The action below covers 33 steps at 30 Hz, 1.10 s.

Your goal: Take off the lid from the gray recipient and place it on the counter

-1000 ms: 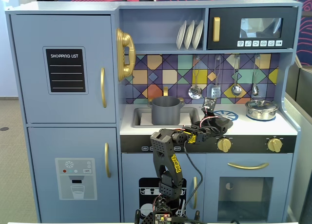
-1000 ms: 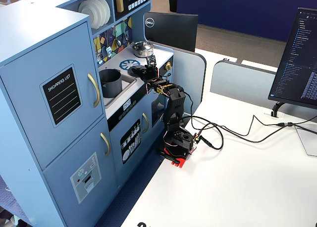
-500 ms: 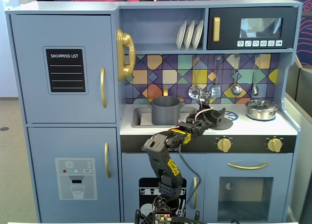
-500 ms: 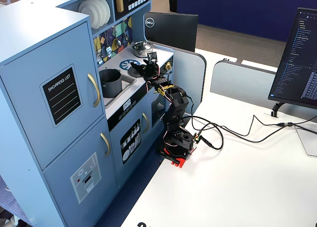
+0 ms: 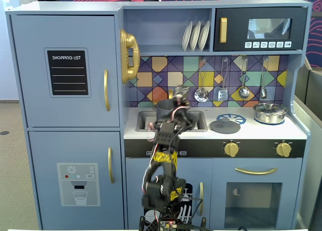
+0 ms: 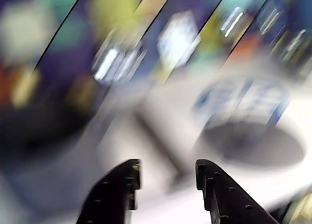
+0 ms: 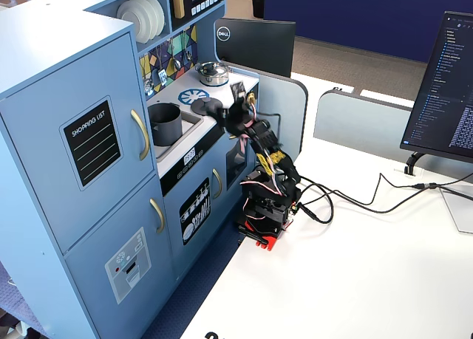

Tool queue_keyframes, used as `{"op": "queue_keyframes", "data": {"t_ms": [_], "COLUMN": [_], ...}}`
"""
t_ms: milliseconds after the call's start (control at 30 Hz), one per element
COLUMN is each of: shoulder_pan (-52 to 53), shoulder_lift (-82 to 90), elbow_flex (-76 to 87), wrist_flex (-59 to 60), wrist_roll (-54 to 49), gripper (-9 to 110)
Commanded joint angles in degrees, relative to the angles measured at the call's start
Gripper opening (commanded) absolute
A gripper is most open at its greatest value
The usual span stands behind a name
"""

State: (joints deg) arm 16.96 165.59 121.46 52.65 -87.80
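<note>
Black plastic, the gripper (image 6: 167, 177) is standing open and empty in the wrist view, its two fingers parted over blurred white worktop. Just beyond it and to the right in that view, the lid (image 6: 253, 145) is lying flat on the counter (image 6: 161, 204), partly over the blue burner print (image 6: 243, 99). The lid has no long axis to line up with, being a round disc.

In a fixed view from the front, the lid (image 5: 225, 125) is resting right of the sink (image 5: 198, 121), while the gray recipient (image 5: 165, 109) is sitting uncovered in the sink recess, largely hidden behind the arm. The shiny silver pot (image 5: 269, 112) is standing further right, its own lid on.

The angled fixed view is showing the recipient (image 7: 165, 123) plainly open-topped, which the wrist view cannot resolve; the gripper (image 7: 238, 106) there is hanging just beside the lid (image 7: 208, 106). The task looks essentially done; what remains is backing away.
</note>
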Motion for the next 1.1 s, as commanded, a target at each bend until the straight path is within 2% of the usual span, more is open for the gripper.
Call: {"op": "queue_keyframes", "data": {"t_ms": [0,100,200,467,700,1067], "shoulder_pan": [-6.86,-13.62,-18.37,-20.57,-20.48,-19.51], "shoulder_lift": [2.81,5.89,9.14,16.35,16.44,16.44], "elbow_flex": [0.26,8.53,19.86,45.70,50.54,50.54], "wrist_flex": [15.21,19.16,18.02,13.62,22.32,34.98], "wrist_roll": [0.09,0.79,2.90,4.39,8.44,-0.35], "gripper": [0,0,0,0,0,2]}}
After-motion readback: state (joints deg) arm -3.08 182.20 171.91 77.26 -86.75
